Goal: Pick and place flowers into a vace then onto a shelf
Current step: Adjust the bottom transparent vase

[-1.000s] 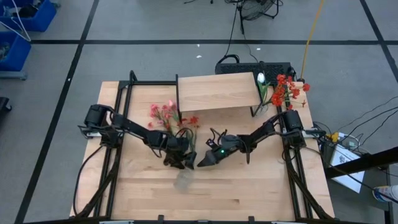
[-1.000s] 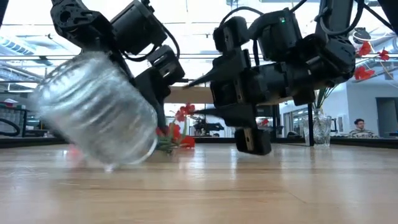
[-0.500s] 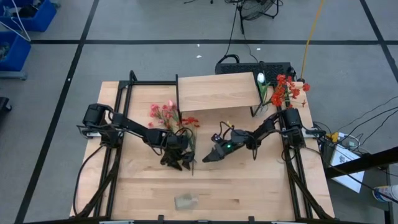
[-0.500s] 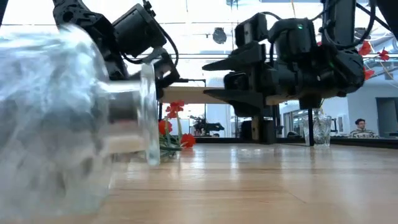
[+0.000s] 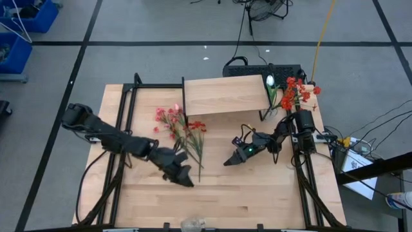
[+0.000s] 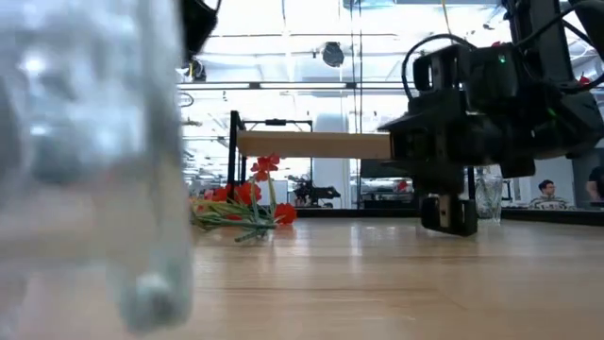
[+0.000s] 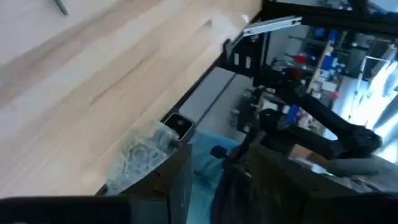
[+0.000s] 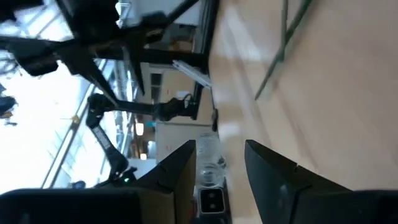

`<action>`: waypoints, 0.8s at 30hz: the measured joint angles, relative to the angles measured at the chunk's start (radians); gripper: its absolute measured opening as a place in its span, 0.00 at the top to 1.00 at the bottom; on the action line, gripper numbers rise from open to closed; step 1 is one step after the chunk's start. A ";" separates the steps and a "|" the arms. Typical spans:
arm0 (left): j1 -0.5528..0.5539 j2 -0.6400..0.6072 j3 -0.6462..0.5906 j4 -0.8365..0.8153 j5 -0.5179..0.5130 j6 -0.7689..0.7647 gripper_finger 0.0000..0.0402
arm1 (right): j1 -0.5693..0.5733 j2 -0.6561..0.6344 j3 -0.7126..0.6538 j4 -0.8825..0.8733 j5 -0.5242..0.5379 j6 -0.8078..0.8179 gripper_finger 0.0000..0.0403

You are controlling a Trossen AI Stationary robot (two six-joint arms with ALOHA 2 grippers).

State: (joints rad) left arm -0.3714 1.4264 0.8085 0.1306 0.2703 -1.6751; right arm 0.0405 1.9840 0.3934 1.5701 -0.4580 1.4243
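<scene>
No readable brand, label or writing anywhere. Two arms over the wooden worktop. Left gripper high over the middle of the worktop, just beside the stem ends of the loose flowers, fingers a narrow gap apart with nothing between them in the left wrist view. Right gripper lower right of the shelf, near the worktop, well apart from the loose flowers, fingers parted with nothing held. One loose bunch of flowers lying flat on the worktop just in front of the shelf's left end, pink blossoms toward the far left, red ones nearer the shelf, green stems pointing toward the near edge; exact stem count not clear. One shelf, a pale board on black legs, at the far middle of the worktop, nothing on top of it. Two glass vases: one upright vase at the shelf's right end holding red sprays and one white bud; one fallen vase at the near edge of the worktop, filling the left of the low view close to the camera.
</scene>
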 joint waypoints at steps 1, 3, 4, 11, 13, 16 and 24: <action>-0.023 -0.001 0.013 -0.004 -0.028 -0.003 0.61 | -0.001 -0.002 -0.001 -0.002 0.000 0.000 0.68; -0.063 -0.002 0.048 -0.019 -0.061 -0.010 0.62 | -0.002 -0.001 0.001 -0.005 0.004 0.002 0.68; -0.082 0.001 0.063 -0.034 -0.061 -0.011 0.62 | -0.002 -0.001 0.000 -0.004 0.008 0.003 0.68; -0.145 0.119 0.217 -0.067 -0.040 -0.018 0.53 | -0.001 -0.001 0.001 -0.005 0.010 0.006 0.68; -0.163 0.160 0.272 -0.120 -0.005 0.014 0.47 | 0.000 -0.001 0.001 -0.005 0.015 0.020 0.68; -0.190 0.223 0.329 -0.271 -0.014 0.051 0.35 | 0.001 -0.001 0.001 -0.005 0.052 0.029 0.68; -0.273 0.351 0.363 -0.481 -0.092 -0.020 0.09 | 0.014 -0.001 0.001 -0.005 0.094 0.043 0.68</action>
State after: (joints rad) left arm -0.6440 1.7777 1.1713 -0.3499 0.1780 -1.6946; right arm 0.0546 1.9831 0.3946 1.5648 -0.3638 1.4675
